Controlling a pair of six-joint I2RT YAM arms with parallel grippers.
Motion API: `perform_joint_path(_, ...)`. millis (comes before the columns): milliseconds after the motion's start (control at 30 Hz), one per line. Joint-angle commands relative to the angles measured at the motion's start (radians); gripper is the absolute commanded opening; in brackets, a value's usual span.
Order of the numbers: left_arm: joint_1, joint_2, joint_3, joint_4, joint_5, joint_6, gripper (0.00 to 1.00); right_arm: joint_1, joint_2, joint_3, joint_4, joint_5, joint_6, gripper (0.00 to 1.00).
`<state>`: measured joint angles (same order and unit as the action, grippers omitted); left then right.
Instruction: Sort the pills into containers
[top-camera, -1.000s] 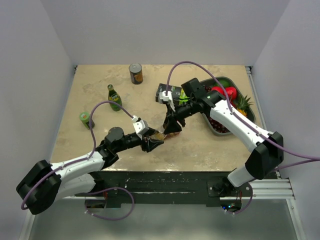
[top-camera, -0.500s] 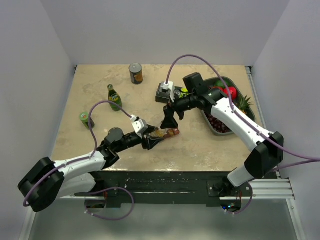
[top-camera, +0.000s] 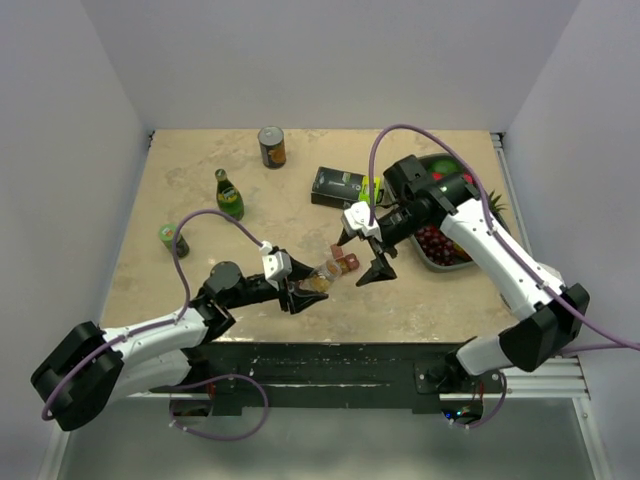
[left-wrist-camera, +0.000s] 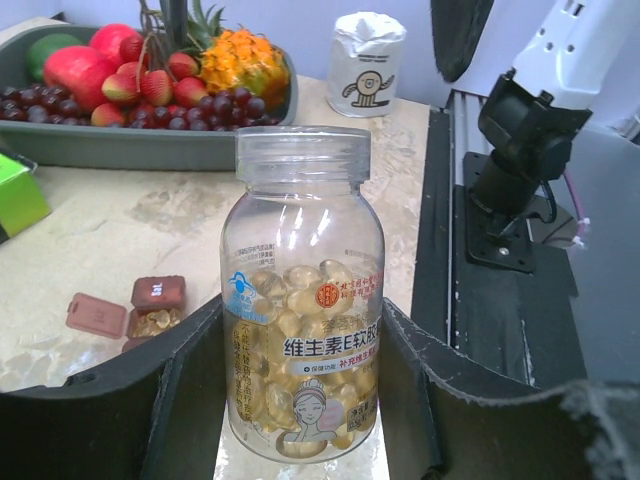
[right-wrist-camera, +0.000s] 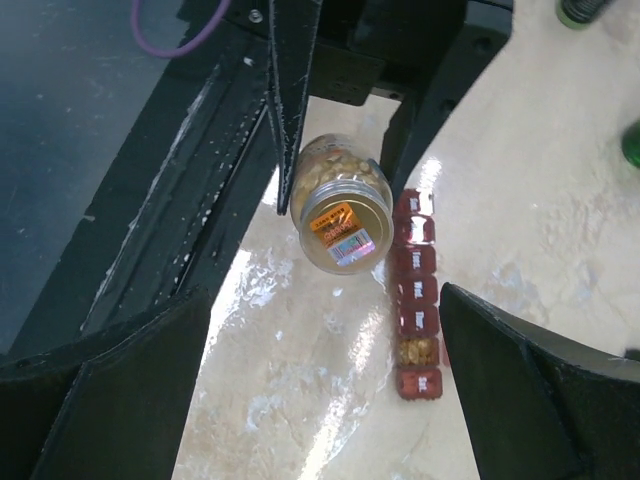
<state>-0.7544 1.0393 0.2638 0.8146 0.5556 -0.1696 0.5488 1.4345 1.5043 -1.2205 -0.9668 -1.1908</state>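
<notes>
Clear plastic pill bottle (left-wrist-camera: 302, 300), capped, likely light, slick; left gripper (top-camera: 300, 292) clamps mid-body. Right gripper (top-camera: 362, 254) spread, empty, near dark red compartment strip (right-wrist-camera: 415, 300).

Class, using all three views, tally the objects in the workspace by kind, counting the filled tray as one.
Pill bottle: 1
Pill organiser: 1
Drink bottles and cans: 3
Box: 1
Fruit tray: 1
Paper roll: 1
Total: 8

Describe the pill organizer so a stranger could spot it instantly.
On the beige table, look left of the grey fruit tray. Beside the clear pill bottle lies a dark red strip of small square compartments, the only flat red thing there.
</notes>
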Motion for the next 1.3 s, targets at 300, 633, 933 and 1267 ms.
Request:
perform_joint_path(300, -0.005, 0.036, 0.003, 0.193, 0.078, -0.068, 0.0, 0.065, 0.098, -0.01, -0.062, -0.179, -0.178, 0.92)
perform_joint_path(633, -0.005, 0.034, 0.002, 0.19, 0.04, -0.073, 0.0, 0.08, 0.078, -0.038, 0.117, -0.122, 0.103, 0.54)
perform_joint_path(933, -0.005, 0.011, 0.017, 0.126, -0.136, -0.054, 0.0, 0.112, 0.058, -0.145, 0.481, 0.038, 0.665, 0.22)
perform_joint_path(1267, -0.008, 0.019, -0.01, 0.173, -0.316, -0.032, 0.0, 0.119, 0.098, -0.178, 0.687, 0.165, 1.043, 0.53)
